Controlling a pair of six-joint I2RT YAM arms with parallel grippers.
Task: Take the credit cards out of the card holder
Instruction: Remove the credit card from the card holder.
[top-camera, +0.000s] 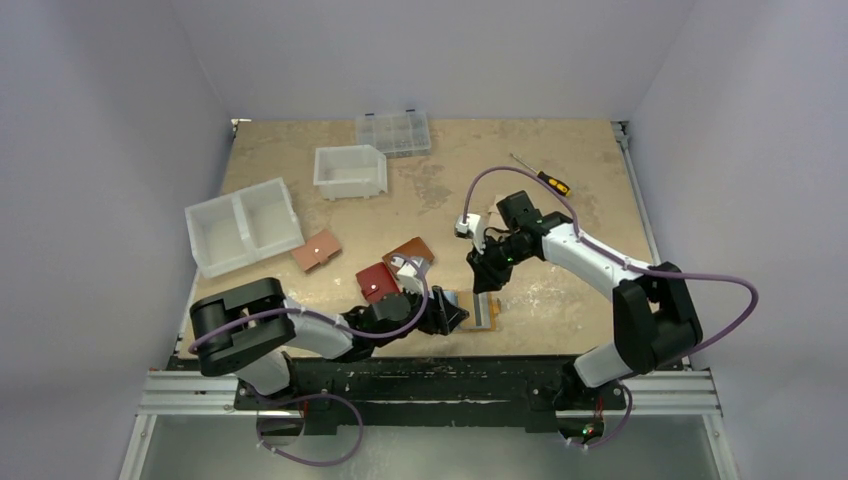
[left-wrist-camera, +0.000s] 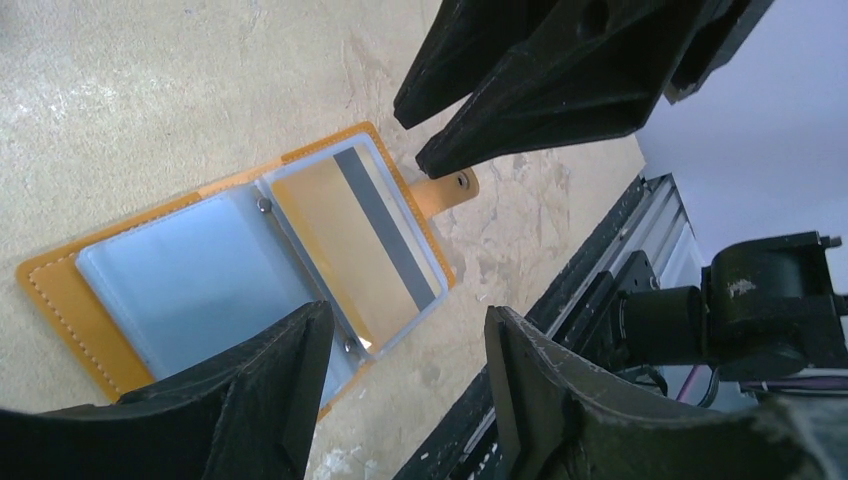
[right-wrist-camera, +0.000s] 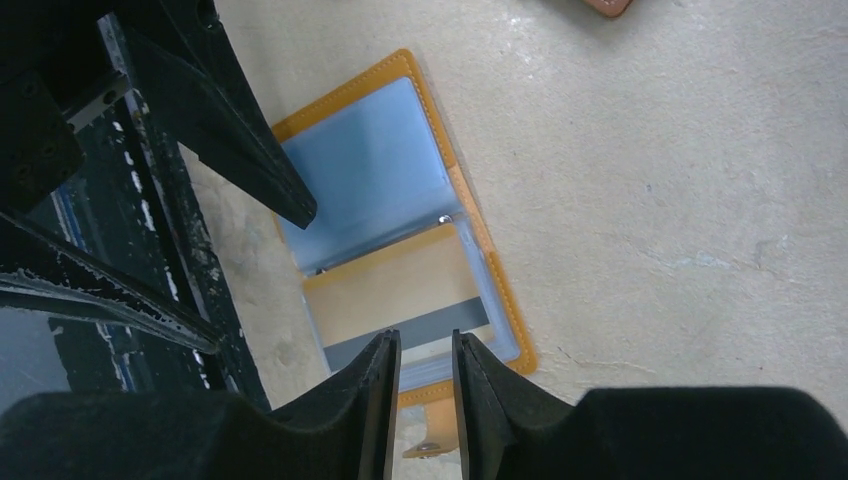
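The tan counter (top-camera: 450, 165) is carrying nine items, one of them a beige item partly hidden behind the right arm. A clear organiser box (top-camera: 393, 133), a white bin (top-camera: 350, 171) and a two-compartment bin (top-camera: 243, 226) are resting toward the far left. A screwdriver (top-camera: 541, 176) is lying far right. A light brown wallet (top-camera: 316, 250), a brown wallet (top-camera: 408, 251) and a dark red wallet (top-camera: 378, 282) are lying mid-counter. The card holder (left-wrist-camera: 200, 275) is lying open near the front edge.

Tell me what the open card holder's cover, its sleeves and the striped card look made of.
Card holder cover: likely leather or faux leather, matte mustard, stitched edge. Sleeves: clear soft plastic, glossy glare. Card: seemingly rigid plastic, tan with a dark stripe.
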